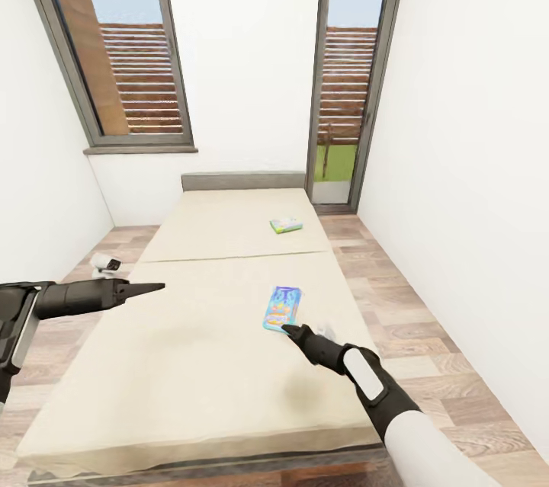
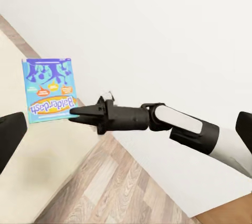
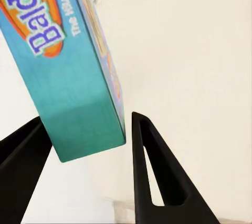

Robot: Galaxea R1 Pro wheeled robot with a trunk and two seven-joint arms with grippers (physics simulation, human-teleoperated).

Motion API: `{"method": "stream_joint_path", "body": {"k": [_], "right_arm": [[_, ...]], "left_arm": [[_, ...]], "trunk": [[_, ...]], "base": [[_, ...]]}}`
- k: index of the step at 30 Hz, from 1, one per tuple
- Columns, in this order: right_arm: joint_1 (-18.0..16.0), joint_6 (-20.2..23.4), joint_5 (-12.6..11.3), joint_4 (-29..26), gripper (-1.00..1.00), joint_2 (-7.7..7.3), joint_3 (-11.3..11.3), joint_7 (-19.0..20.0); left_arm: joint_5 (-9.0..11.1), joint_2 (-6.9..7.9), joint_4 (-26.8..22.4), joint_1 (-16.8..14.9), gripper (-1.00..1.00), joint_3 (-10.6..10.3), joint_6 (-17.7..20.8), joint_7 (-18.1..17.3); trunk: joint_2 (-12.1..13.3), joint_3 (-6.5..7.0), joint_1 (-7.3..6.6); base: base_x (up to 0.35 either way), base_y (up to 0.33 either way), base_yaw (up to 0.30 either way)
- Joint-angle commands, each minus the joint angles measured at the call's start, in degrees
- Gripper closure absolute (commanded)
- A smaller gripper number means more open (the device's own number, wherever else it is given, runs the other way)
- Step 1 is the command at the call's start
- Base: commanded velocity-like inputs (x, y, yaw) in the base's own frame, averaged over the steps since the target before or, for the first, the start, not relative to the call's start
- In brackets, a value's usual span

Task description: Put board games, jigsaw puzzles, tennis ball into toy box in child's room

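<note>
**Right tool at the near edge of the blue game above the bed**

Head view. The bed [image 1: 206, 350], a wide beige mattress, fills the centre and lower half of the frame, with wood-plank floor [image 1: 396, 296] at both sides. The green board game lies flat on it; the blue one is tilted up off the mattress at the right tool. The blue game [image 1: 282, 309] sits right of centre; the green game [image 1: 286, 225] lies well apart from it, higher in the frame near the grey headboard [image 1: 242, 181]. Two tall windows [image 1: 126, 45] occupy the upper frame, set in white walls.

The right tool [image 1: 289, 330] enters from the lower right and its tip reaches the near short edge of the blue game. The left tool [image 1: 152, 288] extends from the left edge at mid-height, above the mattress and well apart from both games; its fingers are spread wide open, seen edge-on.

Left wrist view. The right tool [image 2: 73, 113] points at the blue game [image 2: 50, 90], which bears the title "Balderdash"; the fingertips meet the box edge.

Right wrist view. The blue game [image 3: 68, 66] shows its teal side wall between the two dark fingers [image 3: 155, 176]. The fingers are spread, one on each side of the box corner. A narrow gap shows at the right finger; whether the other touches the box cannot be told.
</note>
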Motion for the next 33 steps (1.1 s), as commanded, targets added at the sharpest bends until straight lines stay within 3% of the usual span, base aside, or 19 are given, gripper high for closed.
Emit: {"method": "stream_joint_path", "body": {"k": [1, 3, 8, 14, 17, 29, 31, 33], "right_arm": [[-0.05, 0.60, 0.40, -0.91, 1.00, -0.08, 0.96, 0.10], [0.01, 1.20, 0.43, -1.96, 1.00, -0.43, 2.42, 0.63], [0.64, 1.06, 0.54, -2.42, 1.00, -0.99, 3.06, 4.83], [0.76, 0.99, 0.61, -2.47, 1.00, -1.09, 3.04, 6.91], [0.77, 0.85, 0.62, -2.45, 1.00, -1.11, 2.88, 7.08], [0.92, -2.14, 0.88, -2.43, 1.00, -1.26, 2.97, 6.16], [0.89, -2.22, 2.51, -2.46, 1.00, -1.31, 3.05, 4.66], [0.82, -2.09, 5.61, -2.51, 1.00, -1.26, 2.97, 2.73]], "left_arm": [[-0.31, 0.10, -0.02, -0.02, -1.00, 0.25, 0.61, -0.23], [-0.64, 0.20, -0.02, -0.02, -1.00, 0.54, 0.62, -0.23], [-1.44, 0.29, -0.02, 0.14, -1.00, 0.60, 0.61, -0.23], [-7.41, 0.42, 3.68, 0.23, -1.00, 0.88, 0.58, -0.23], [-9.47, 0.83, 8.90, 0.11, -1.00, 3.17, 0.03, -0.23], [-9.87, 2.51, 10.00, -0.15, -1.00, 4.00, -0.18, -0.23], [-9.86, 2.62, 10.00, -0.17, -1.00, 4.01, -0.18, -0.23], [-9.90, 2.76, 10.00, -0.18, -1.00, 4.04, -0.19, -0.23]], "trunk": [[0.39, 0.12, -0.23], [1.19, 0.48, -0.67], [3.20, 1.38, -1.76], [5.60, 2.46, -3.08], [6.81, 3.00, -3.74], [11.62, 5.15, -6.38], [12.42, 5.51, -6.82], [13.22, 5.87, -7.25]], "base": [[0.000, 0.000, 0.000], [0.000, 0.000, 0.000], [0.000, 0.000, 0.000], [0.000, 0.000, 0.000], [0.000, 0.000, 0.000], [0.000, 0.000, 0.000], [0.000, 0.000, 0.000], [0.000, 0.000, 0.000]]}}
